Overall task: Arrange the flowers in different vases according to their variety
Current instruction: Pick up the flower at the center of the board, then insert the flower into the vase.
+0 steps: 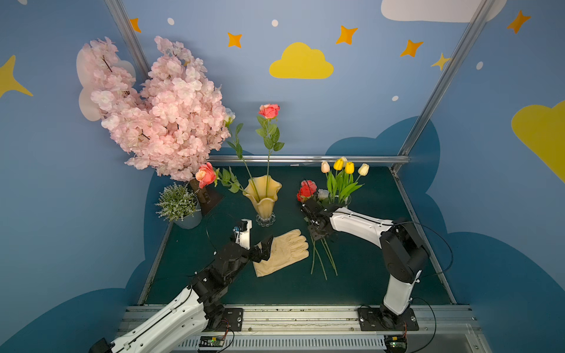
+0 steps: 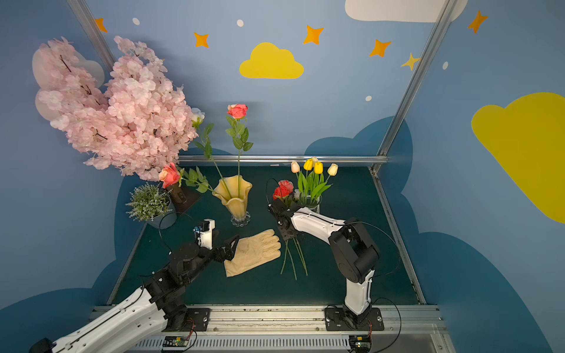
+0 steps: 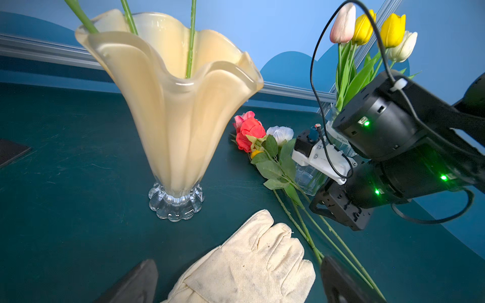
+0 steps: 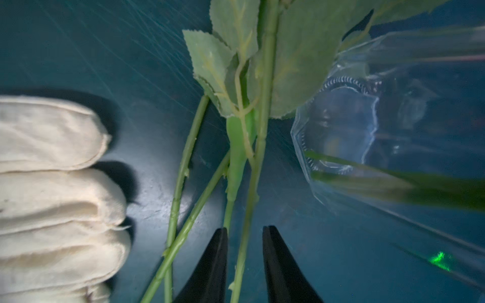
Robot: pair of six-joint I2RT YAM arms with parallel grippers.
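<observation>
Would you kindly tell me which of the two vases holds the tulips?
The smaller clear glass vase holds the tulips, standing upright; the taller amber vase with the wavy rim holds long-stemmed roses instead.

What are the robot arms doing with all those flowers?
They are sorting flowers into vases. The amber vase already holds three roses, and the clear vase holds tulips. A few loose flowers lie on the table. The right gripper is down over them with one green stem between its open jaws, not pinched yet. The left gripper hangs open above a cream glove, holding nothing.
</observation>
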